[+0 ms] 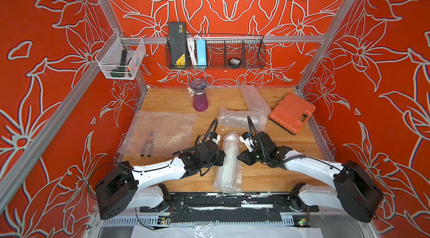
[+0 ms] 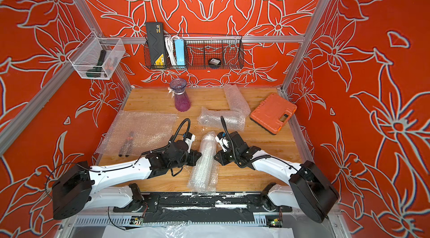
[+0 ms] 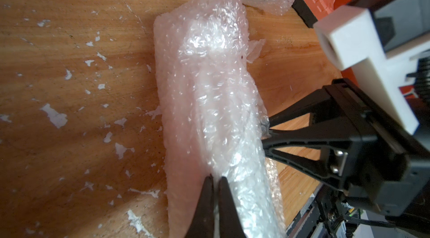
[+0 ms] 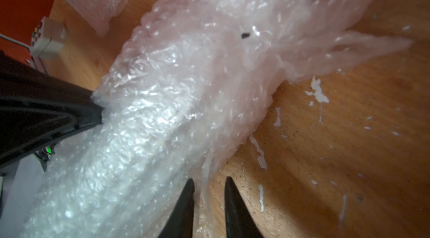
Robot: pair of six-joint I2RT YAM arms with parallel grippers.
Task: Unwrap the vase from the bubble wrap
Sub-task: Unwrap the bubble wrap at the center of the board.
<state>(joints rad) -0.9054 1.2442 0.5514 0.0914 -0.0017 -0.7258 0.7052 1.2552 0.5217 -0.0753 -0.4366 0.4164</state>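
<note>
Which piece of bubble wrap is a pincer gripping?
The long roll at the front, pinched by the left pincer. The flat sheet and the bundle behind lie untouched.

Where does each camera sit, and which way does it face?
Top views: overhead, looking down at the table; left arm and right arm in both.
Left wrist: on left arm, facing the bubble wrap bundle; left gripper, right gripper show.
Right wrist: on right arm, facing that bundle; both grippers show.
Shared: all show the bundle.
</note>
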